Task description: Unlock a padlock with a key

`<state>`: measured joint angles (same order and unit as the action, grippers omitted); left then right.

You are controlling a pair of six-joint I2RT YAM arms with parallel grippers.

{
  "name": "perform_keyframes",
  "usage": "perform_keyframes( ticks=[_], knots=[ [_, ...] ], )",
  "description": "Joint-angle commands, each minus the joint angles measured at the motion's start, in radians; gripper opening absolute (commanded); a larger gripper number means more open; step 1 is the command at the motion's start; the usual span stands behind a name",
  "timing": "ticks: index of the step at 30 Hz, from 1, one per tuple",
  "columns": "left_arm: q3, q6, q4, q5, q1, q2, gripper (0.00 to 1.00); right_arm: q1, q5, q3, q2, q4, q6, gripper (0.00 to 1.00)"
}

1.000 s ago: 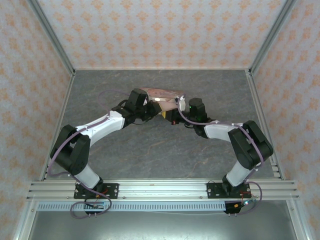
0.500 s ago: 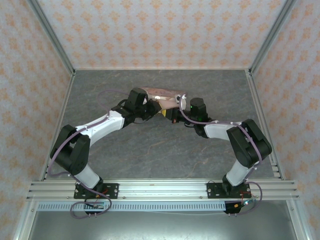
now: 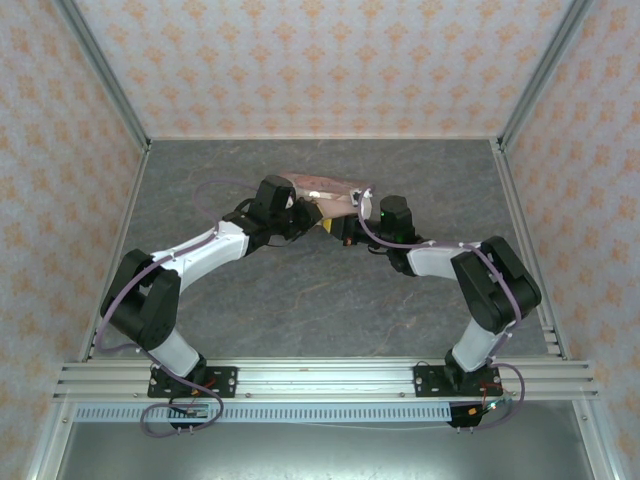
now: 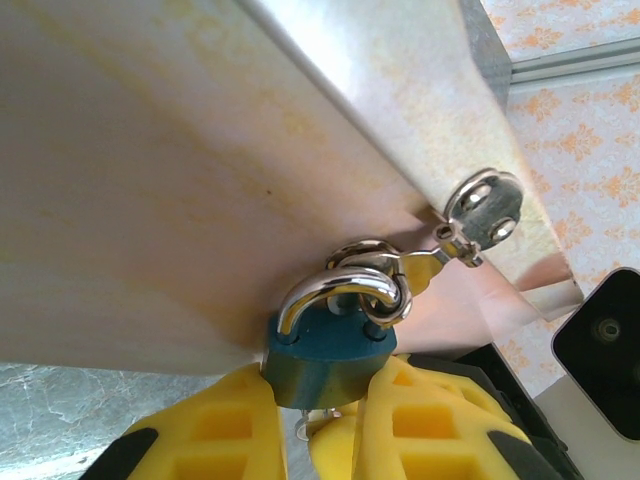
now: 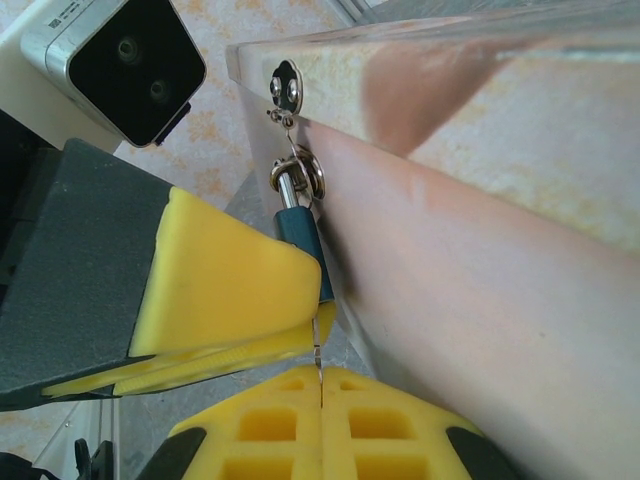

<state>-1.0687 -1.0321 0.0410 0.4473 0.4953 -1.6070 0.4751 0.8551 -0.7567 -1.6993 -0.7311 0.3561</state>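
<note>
At the latch on the near side of the pink tin [image 3: 325, 188], which sits toward the far middle of the bench [image 3: 330, 310], hangs the padlock [image 4: 325, 352], its silver shackle [image 4: 335, 290] threaded through the latch loop [image 4: 368, 245]. Left end effector [image 4: 322, 400]: closed on the lock's blue-green body, one yellow pad on each side. Right end effector [image 5: 320, 385]: pressed together on the key [image 5: 317, 345], of which a thin blade shows above the pads. Long axis of the lock: from shackle to keyhole face, shackle end toward the tin, keyhole end toward the right end effector, roughly in line with the blade. Whether the blade has entered the keyhole cannot be told. Handling, as judged: small, light, rigid metal, smooth enough to slip or twist between soft pads. It would be free to swing on the loop unless pinched across the body, clear of shackle and keyhole. The thin key would probably bend if turned off-axis.
</note>
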Motion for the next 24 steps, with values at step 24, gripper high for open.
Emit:
perform_keyframes(
  ticks=[24],
  knots=[
    [-0.01, 0.018, -0.035, 0.098, 0.032, 0.028, 0.15, -0.013, 0.027, -0.072, -0.051, -0.117, 0.13, 0.0]
  ],
)
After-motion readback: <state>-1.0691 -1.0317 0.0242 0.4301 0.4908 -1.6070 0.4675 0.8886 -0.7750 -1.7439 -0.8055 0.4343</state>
